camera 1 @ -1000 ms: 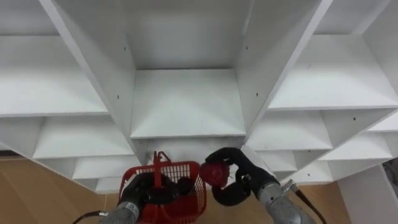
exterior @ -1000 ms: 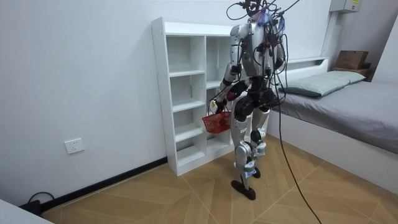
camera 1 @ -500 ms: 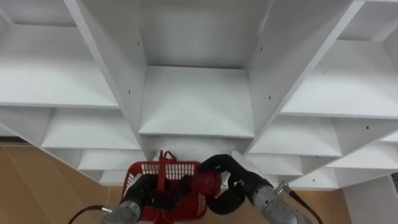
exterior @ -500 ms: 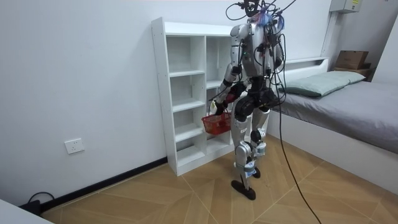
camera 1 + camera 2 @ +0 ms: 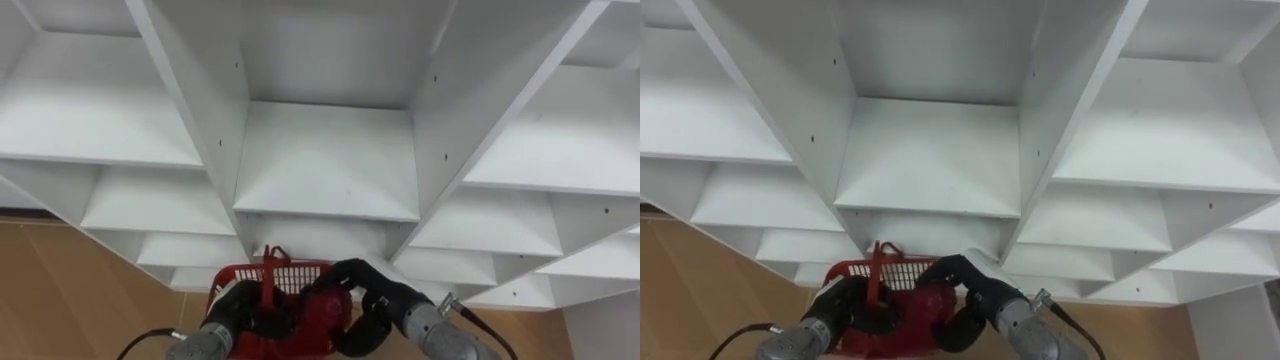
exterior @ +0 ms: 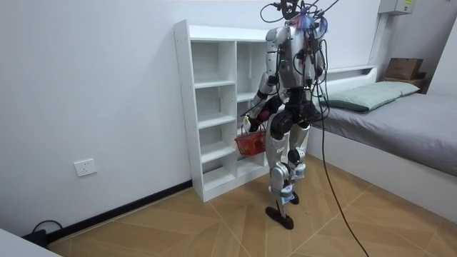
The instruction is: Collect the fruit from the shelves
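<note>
At lower centre, the right hand [image 5: 375, 305], fingers curled round a round red fruit [image 5: 323, 308], holds it at the right rim of the red plastic mesh basket [image 5: 295, 271], which the left hand [image 5: 240, 312] grips with curled fingers.

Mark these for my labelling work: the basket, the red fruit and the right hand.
basket [image 5: 300, 264], left eye view, on its back rim.
red fruit [image 5: 322, 310], left eye view, on its visible skin.
right hand [image 5: 375, 285], left eye view, on the back of the hand.
</note>
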Controlling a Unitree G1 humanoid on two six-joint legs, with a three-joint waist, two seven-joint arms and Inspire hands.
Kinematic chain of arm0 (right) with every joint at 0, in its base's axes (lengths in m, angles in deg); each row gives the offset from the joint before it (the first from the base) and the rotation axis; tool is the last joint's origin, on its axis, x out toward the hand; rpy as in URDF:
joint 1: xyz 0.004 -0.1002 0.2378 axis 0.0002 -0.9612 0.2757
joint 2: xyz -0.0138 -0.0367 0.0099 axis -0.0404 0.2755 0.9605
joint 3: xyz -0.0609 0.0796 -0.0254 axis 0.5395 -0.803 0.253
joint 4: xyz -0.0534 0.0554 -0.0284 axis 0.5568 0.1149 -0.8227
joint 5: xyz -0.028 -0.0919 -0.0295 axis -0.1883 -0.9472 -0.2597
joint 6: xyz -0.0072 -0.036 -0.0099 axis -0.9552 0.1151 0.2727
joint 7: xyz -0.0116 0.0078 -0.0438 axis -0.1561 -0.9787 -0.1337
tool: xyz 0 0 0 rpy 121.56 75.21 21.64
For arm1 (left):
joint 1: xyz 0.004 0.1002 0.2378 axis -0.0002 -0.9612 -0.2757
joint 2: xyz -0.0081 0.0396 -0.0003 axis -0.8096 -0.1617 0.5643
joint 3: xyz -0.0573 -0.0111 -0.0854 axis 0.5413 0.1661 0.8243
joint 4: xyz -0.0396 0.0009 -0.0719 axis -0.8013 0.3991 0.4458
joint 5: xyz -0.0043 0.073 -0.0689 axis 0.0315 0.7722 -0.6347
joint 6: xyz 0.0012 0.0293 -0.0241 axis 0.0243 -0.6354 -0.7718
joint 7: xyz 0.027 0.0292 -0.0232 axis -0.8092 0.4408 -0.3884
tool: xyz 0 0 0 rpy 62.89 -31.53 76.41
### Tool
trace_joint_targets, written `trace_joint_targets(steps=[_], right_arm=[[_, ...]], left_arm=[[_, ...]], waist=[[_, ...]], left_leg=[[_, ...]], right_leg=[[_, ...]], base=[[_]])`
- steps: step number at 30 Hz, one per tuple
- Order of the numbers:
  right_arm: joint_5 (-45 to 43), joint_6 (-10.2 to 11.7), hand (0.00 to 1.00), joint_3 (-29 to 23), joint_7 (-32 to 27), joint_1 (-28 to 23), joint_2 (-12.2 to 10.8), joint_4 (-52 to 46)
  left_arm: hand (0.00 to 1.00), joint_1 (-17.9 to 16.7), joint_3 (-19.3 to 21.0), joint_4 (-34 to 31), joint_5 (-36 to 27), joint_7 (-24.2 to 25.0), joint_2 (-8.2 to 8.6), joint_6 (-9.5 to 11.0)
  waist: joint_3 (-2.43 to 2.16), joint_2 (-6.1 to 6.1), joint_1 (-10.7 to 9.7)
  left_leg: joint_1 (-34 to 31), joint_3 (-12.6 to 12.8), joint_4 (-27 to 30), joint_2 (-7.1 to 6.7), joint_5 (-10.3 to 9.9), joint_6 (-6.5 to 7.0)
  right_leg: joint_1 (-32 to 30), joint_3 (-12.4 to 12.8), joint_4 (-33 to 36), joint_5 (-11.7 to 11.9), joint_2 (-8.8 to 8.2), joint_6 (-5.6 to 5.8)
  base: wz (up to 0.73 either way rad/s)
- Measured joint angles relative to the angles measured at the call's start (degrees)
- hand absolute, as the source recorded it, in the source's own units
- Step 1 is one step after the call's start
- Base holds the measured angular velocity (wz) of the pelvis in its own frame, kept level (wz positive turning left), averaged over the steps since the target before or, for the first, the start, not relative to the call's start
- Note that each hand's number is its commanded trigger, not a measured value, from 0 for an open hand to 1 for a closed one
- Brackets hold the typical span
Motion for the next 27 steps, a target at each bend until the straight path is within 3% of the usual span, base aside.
trace_joint_targets(steps=[6,13,18,27], right_arm=[[0.1,0.1,1.00,0.0,0.1,0.5,-0.3,1.1],[0.6,0.1,1.00,0.0,-0.2,2.5,-2.3,5.3],[1.4,0.1,1.00,0.4,-0.5,2.6,-2.4,5.8],[1.9,0.0,1.00,1.5,-0.8,5.3,-2.5,8.5]], left_arm=[[1.00,0.1,0.0,0.1,-0.6,0.5,0.30,0.0],[1.00,0.3,-0.1,0.5,-0.7,0.3,0.08,0.1],[1.00,1.0,-1.2,3.5,-4.5,0.3,0.33,0.9],[1.00,1.6,-1.4,4.6,-5.6,-0.1,1.11,0.9]], waist=[[0.00,-0.01,0.0],[0.04,0.06,-0.2],[0.24,0.32,0.0],[0.45,0.64,-0.2]], left_leg=[[0.0,-0.1,0.4,0.00,0.0,-0.03],[0.0,-0.4,0.6,-0.03,0.0,-0.02],[0.0,-0.4,0.9,-0.11,0.0,-0.02],[-0.1,-0.5,0.9,-0.22,0.0,-0.02]], right_leg=[[0.2,-0.2,0.0,0.0,-0.10,0.01],[0.3,-0.3,0.1,0.0,-0.27,0.01],[0.3,-0.3,0.5,0.0,-0.44,0.00],[0.3,-0.4,0.7,-0.2,-0.43,0.00]], base=[[0.00],[0.00],[0.00],[0.00]])
